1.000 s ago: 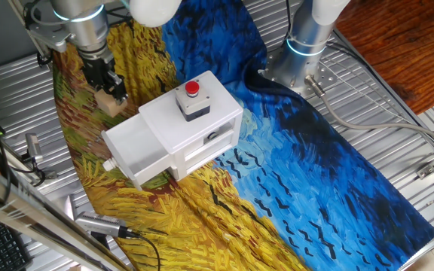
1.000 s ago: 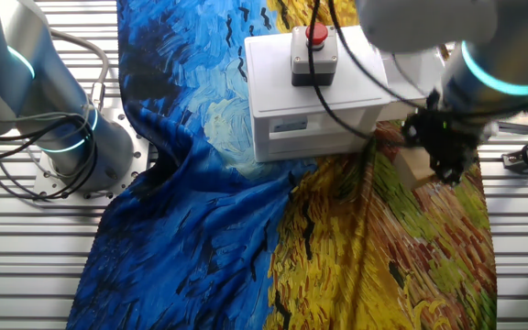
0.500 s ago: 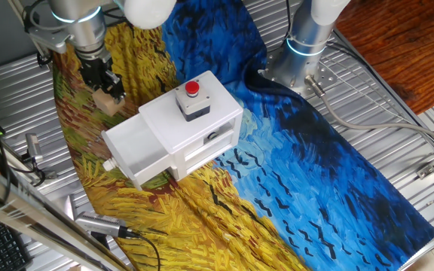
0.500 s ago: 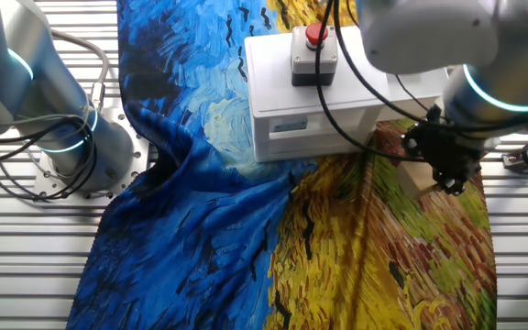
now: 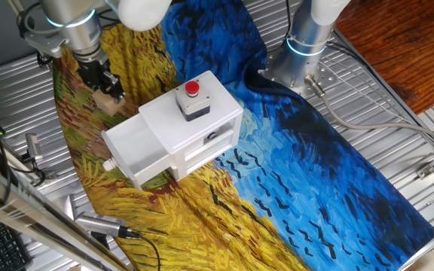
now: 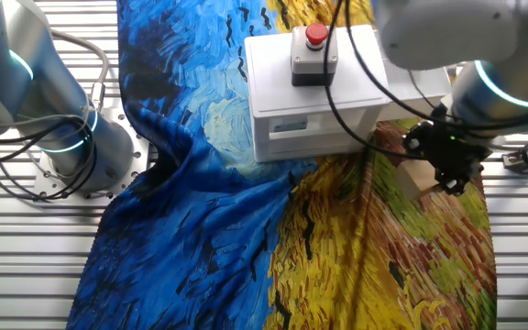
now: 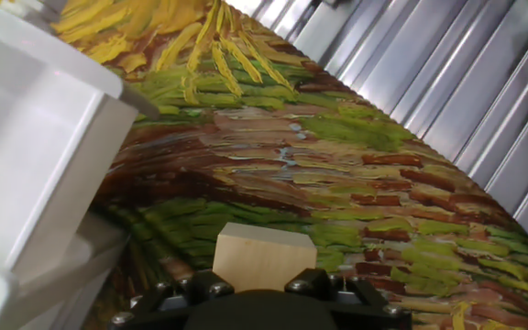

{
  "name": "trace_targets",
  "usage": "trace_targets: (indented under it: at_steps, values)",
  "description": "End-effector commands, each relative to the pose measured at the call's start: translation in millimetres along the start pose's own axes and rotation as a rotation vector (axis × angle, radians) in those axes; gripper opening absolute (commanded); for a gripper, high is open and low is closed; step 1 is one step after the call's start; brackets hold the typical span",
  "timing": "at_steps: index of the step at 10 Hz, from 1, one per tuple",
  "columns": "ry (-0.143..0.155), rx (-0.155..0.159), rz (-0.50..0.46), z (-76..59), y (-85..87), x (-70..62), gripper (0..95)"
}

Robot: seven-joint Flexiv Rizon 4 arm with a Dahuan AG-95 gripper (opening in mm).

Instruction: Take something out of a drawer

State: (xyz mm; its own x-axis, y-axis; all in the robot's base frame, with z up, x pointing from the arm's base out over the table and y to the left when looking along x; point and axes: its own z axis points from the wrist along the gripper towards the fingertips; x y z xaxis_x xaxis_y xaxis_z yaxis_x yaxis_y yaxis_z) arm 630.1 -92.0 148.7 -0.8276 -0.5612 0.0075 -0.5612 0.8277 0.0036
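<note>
- My claw [image 5: 110,89] is closed on the block [image 5: 108,104].
- The block is held above the cloth [image 5: 300,158], near its yellow edge, beside the open drawer [image 5: 130,147].
- I cannot tell which way its long side points.
- The claw hides part of it.

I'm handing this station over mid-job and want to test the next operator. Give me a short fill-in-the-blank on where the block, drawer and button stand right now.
1. The wooden block is held above the painted ____, outside the drawer.
2. The drawer is pulled ____ from the white box.
3. The button on top of the box is coloured ____.
4. The gripper is beside the box, holding the ____.

Missing words: cloth; open; red; block
</note>
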Motion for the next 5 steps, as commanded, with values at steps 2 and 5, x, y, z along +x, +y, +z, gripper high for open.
trace_targets:
  at_steps: [2,5]
  values:
    - [0.006,-0.006,0.028,-3.9,1.7,0.3,0.0]
    - [-0.018,-0.009,0.033,14.9,-2.0,0.0,0.0]
